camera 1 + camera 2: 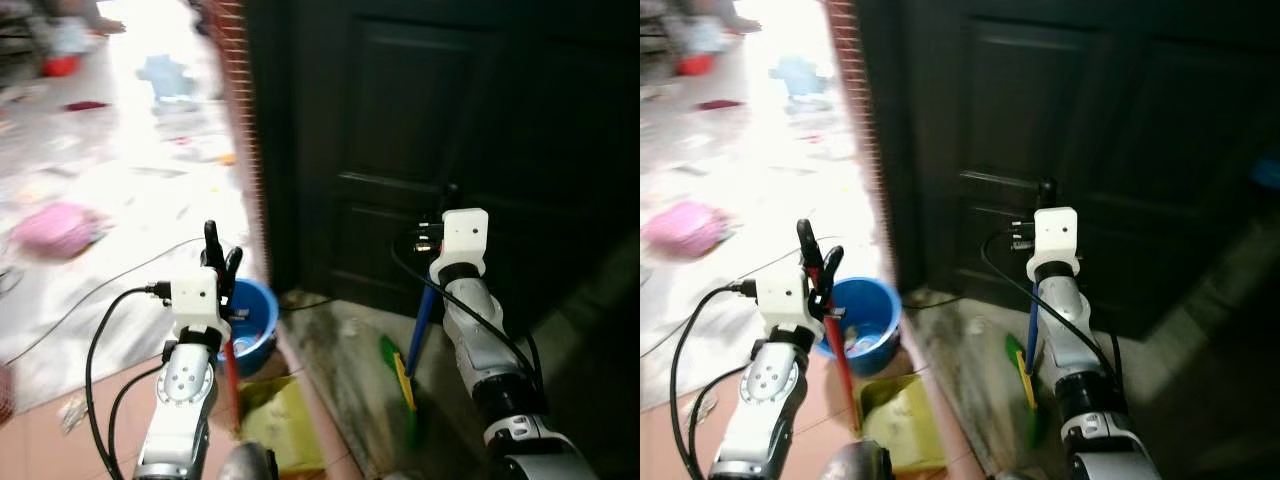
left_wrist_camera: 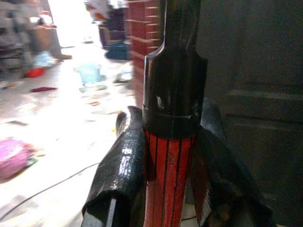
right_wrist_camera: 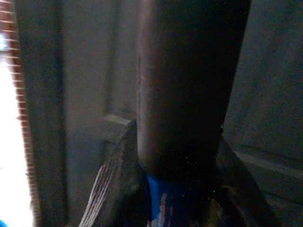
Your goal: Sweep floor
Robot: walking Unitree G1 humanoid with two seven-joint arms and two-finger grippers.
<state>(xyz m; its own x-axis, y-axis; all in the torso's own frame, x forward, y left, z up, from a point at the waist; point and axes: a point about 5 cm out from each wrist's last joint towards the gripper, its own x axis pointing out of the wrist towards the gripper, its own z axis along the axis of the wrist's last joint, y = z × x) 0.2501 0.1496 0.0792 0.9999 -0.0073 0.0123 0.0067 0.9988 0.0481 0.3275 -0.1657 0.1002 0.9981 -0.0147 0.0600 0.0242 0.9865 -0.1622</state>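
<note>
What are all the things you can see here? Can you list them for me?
Broom: one, blue handle, green and yellow head, on the grey step before the door.
Dustpan: one, yellow-green, red handle, on the tiles.
Bucket: one, blue, beside the brick edge.
Door: one, dark, straight ahead.
Brick pillar: one, red, left of the door.
Pink bundle: one, on the pale floor, far left.
Left gripper: shut on the red handle.
Right gripper: shut on the blue handle.

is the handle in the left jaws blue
No, the left gripper is shut on a red handle with a black end; the blue handle is in the right gripper.
</note>
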